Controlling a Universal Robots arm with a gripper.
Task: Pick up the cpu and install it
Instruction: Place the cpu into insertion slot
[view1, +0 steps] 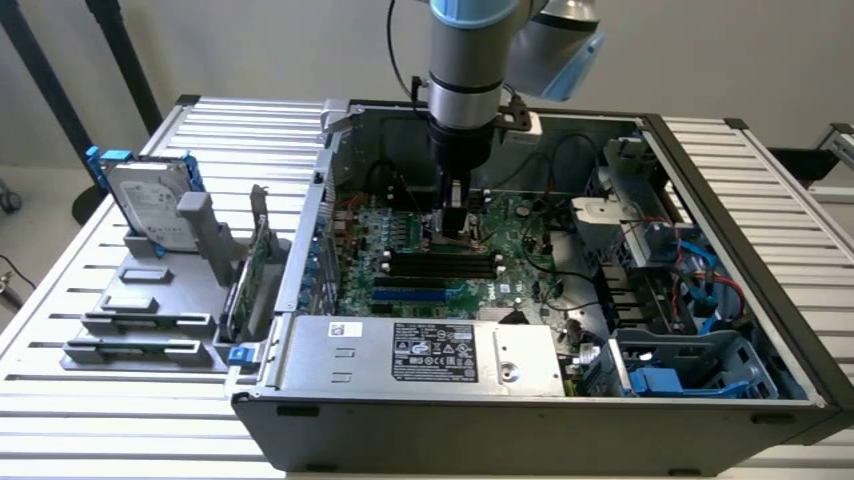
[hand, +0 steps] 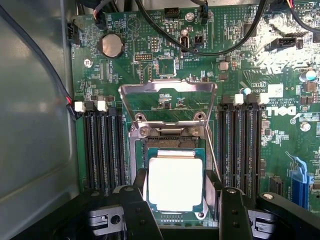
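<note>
The robot's black end effector (view1: 458, 228) reaches down into an open dark-grey computer case (view1: 534, 440) that lies on a pale slatted metal desk (view1: 40, 330). In the wrist view, the cpu (hand: 175, 182), a small flat square chip with a silver-grey metal top and a green rim, is held just over the square socket (hand: 167, 142) of the green motherboard (hand: 120, 70), between the two black fingers (hand: 137, 210). The end effector (hand: 184, 192) is closed on the chip. One finger stands just at the chip's edge and the other is against the opposite edge.

The socket's silver metal load plate (hand: 167, 86) is tilted up just beyond the chip. Rows of long black memory slots (hand: 102, 150) flank the socket on both sides. Black cables (hand: 165, 35) loop over the board near a round silver coin cell (hand: 112, 45).

White letters on the board read "DELL" (hand: 282, 111). A silver power supply box (view1: 334, 355) carries a black label (view1: 435, 352) whose print I cannot read. At the exterior view's left, a silver hard drive in a blue frame (view1: 150, 205) stands upright in a grey holder (view1: 147, 300).
</note>
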